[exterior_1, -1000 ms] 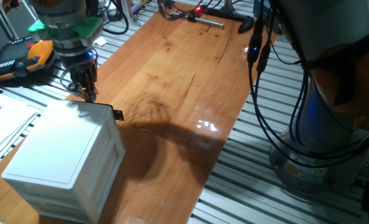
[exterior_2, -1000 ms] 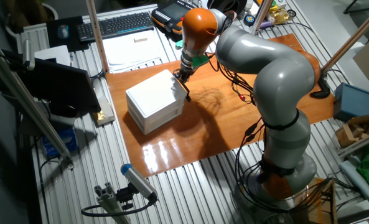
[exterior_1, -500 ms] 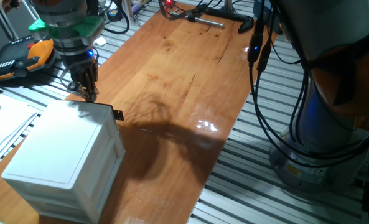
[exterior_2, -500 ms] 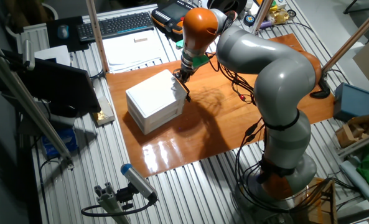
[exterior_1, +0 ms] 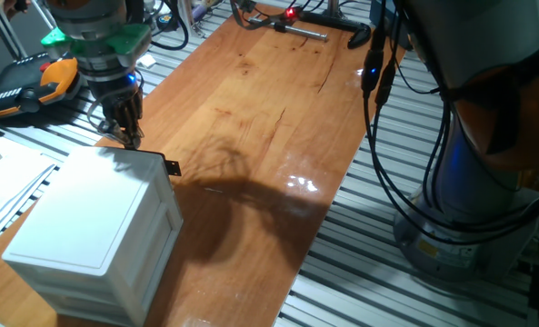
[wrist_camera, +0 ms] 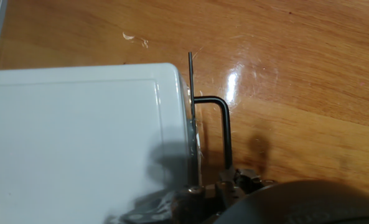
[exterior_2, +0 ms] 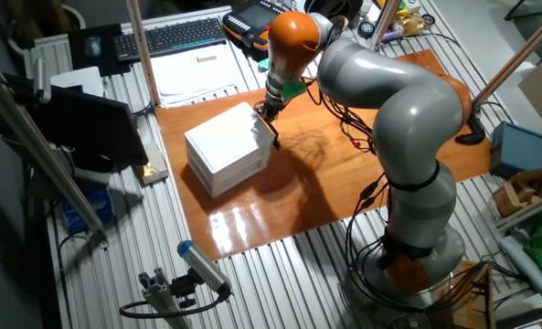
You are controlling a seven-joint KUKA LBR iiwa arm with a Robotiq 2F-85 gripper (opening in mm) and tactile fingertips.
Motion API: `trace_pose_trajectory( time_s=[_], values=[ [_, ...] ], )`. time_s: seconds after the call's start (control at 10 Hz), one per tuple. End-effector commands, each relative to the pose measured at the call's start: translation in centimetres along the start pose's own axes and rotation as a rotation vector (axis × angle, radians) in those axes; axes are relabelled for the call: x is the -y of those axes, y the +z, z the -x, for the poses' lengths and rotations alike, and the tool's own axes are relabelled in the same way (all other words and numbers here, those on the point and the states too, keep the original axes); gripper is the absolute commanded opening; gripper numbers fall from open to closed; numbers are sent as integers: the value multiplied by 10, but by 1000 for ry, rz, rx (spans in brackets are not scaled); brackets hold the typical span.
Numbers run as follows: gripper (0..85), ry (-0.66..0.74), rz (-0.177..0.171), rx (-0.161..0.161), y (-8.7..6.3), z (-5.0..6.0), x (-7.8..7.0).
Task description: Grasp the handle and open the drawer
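A small white cabinet (exterior_1: pixel 87 209) (exterior_2: pixel 223 144) (wrist_camera: pixel 78 143) stands on the wooden table. Its top tier is the drawer (exterior_1: pixel 157 202), which sits flush with the cabinet. The handle (exterior_1: pixel 172 167) (wrist_camera: pixel 226 134) is a thin black plate with a bent rod along the drawer's front edge, its tip poking past the cabinet corner. My gripper (exterior_1: pixel 130 138) (exterior_2: pixel 269 111) (wrist_camera: pixel 229 177) hangs at the cabinet's far top edge. Its fingers are close together on the near end of the handle's rod. Their tips are partly hidden in the hand view.
An orange and black pendant (exterior_1: pixel 33 82) and papers (exterior_1: pixel 5 173) lie to the left of the cabinet. A black clamp bar (exterior_1: pixel 328 20) sits at the table's far end. Cables (exterior_1: pixel 383 136) hang beside my arm's base (exterior_1: pixel 469 209). A keyboard (exterior_2: pixel 175 35) lies behind the table.
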State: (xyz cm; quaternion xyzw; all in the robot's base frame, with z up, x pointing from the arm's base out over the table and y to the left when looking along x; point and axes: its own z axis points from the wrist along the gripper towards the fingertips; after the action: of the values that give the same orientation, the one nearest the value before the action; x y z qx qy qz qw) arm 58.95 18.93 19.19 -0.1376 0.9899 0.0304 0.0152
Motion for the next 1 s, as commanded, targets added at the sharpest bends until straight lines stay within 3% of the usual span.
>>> trace_pose_trajectory(
  time_s=[0.0, 0.2, 0.4, 0.9],
  values=[
    [7, 0, 0, 0, 0, 0, 0],
    [7, 6, 4, 1, 0, 0, 0],
    [7, 29, -28, -1, 0, 0, 0],
    [7, 42, -38, 1, 0, 0, 0]
  ],
)
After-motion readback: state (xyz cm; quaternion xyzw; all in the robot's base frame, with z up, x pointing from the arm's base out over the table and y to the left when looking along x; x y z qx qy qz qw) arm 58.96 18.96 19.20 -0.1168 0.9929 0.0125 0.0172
